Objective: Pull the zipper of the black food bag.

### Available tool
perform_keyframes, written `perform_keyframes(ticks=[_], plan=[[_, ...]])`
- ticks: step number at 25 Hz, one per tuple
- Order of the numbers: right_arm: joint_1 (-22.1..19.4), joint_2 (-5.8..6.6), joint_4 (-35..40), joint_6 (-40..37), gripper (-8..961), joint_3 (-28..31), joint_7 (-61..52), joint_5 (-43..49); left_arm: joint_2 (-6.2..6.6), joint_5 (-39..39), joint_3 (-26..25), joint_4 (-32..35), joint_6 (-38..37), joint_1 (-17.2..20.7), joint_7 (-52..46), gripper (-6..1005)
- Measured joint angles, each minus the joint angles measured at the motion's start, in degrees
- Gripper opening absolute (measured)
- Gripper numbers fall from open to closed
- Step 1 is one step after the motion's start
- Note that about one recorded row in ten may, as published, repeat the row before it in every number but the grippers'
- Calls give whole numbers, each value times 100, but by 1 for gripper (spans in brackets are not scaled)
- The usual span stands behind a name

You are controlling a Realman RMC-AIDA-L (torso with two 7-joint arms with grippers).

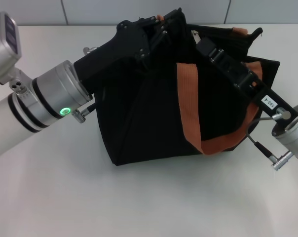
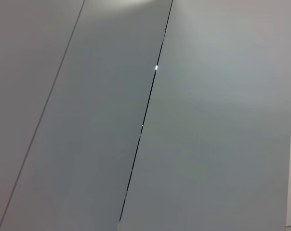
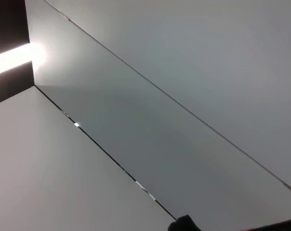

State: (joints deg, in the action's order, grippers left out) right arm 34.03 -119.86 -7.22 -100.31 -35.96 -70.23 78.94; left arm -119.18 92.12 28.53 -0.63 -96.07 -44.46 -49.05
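The black food bag (image 1: 139,113) stands in the middle of the white table in the head view, with orange-brown strap handles (image 1: 188,103) hanging down its front. My left gripper (image 1: 156,30) reaches in from the left and is shut on the bag's raised top edge at the left end. My right gripper (image 1: 204,45) reaches in from the lower right over the bag's top. A small silver piece, the zipper (image 1: 195,35), shows just beside its tip. Both wrist views show mostly grey wall panels.
The white table (image 1: 149,202) spreads in front of and beside the bag. A grey panelled wall (image 1: 114,11) runs behind it. My right arm's cable plug (image 1: 275,160) sticks out near the bag's right lower side.
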Motion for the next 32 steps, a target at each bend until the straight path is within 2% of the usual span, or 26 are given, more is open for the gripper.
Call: perform_keyframes(ticks=[17, 24, 28, 32], plan=[[40, 6, 30, -267, 483, -40, -383, 77, -4, -2, -13, -94, 101, -90, 1, 48], [74, 6, 30, 152, 483, -6, -428, 61, -9, -2, -31, -95, 152, -95, 2, 50], [93, 6, 41, 79, 483, 6, -478, 48, -9, -2, -37, -101, 161, -97, 2, 51], [129, 6, 42, 63, 441, 18, -480, 46, -9, -3, -40, -103, 196, -98, 2, 52]])
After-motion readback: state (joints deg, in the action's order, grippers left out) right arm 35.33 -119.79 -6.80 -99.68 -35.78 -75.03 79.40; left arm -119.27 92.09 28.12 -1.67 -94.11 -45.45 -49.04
